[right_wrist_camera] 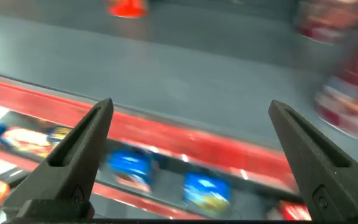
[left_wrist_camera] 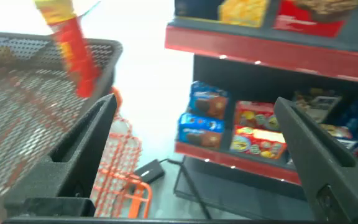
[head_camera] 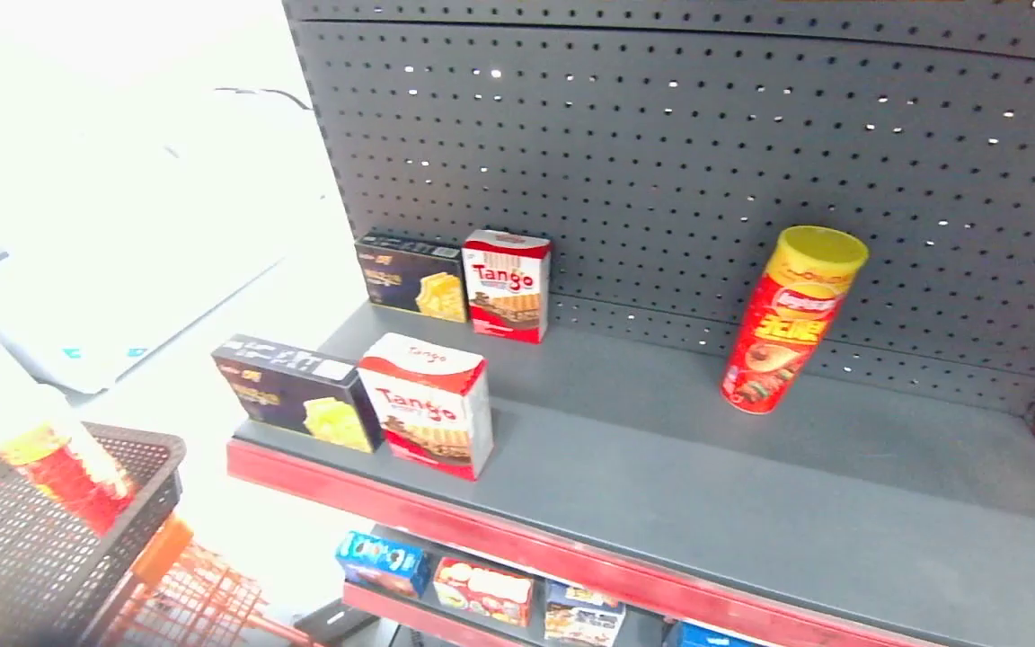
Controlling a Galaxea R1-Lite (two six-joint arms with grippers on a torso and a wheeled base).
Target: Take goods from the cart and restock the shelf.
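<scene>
My left gripper [left_wrist_camera: 194, 102] and right gripper [right_wrist_camera: 191, 104] hung wide open, empty; I judged the leaning can [head_camera: 64, 467] in the basket [head_camera: 154, 442] might slip a hasty pinch.

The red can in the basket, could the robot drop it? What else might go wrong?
Maybe. The tall red chip can leans in the dark mesh cart basket, so the open left gripper could knock it or grip it crookedly. On the grey shelf, the red-and-white wafer box stands close to the front edge; a bump might push it off.
</scene>
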